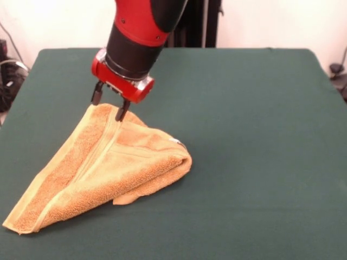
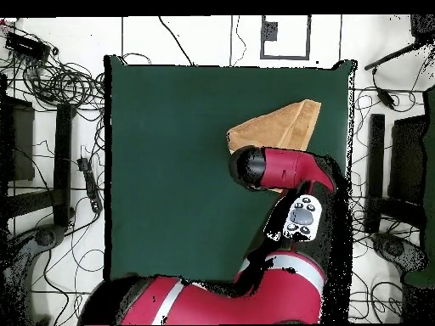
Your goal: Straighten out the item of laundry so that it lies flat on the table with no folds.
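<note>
The golden-orange towel (image 1: 105, 170) lies folded and bunched on the dark green bench (image 1: 255, 135), not flat. In the front view it forms a rough triangle: one long corner stretches down to the lower left of the picture, near the bench's front edge, while a thick rolled fold sits at its right side. A paler woven band runs lengthwise along the cloth from the raised peak toward the low corner. A small white tag (image 1: 177, 141) shows at the top of the rolled fold.

The red and black arm (image 1: 142, 32) comes down over the towel's upper peak. Its pincer (image 1: 108, 106) has two dark fingers (image 1: 122, 110) spread a little apart, their tips meeting the cloth right at the raised peak; the towel's top edge rises up between them, but the pincer is open, not clenched on that corner.

In the overhead view the towel (image 2: 285, 125) lies in the upper right part of the bench (image 2: 170, 170), close to the right edge, and the arm (image 2: 280, 167) covers its lower side, hiding the pincer
</note>
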Motion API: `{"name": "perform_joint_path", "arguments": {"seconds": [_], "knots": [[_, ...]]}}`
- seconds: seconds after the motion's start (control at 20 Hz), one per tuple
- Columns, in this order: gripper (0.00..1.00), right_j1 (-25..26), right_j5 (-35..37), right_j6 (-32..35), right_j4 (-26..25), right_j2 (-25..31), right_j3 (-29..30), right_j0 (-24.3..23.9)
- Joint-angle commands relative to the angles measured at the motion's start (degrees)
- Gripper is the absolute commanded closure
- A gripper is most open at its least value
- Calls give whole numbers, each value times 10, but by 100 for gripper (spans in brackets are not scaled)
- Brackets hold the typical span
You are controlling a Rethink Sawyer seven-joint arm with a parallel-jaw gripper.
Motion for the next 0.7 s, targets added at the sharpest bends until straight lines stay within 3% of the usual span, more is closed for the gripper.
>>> {"name": "perform_joint_path", "arguments": {"seconds": [0.05,0.7], "knots": [[0,69,-16,143,33,16,-15,12],[0,105,-46,116,27,16,-42,2]]}}
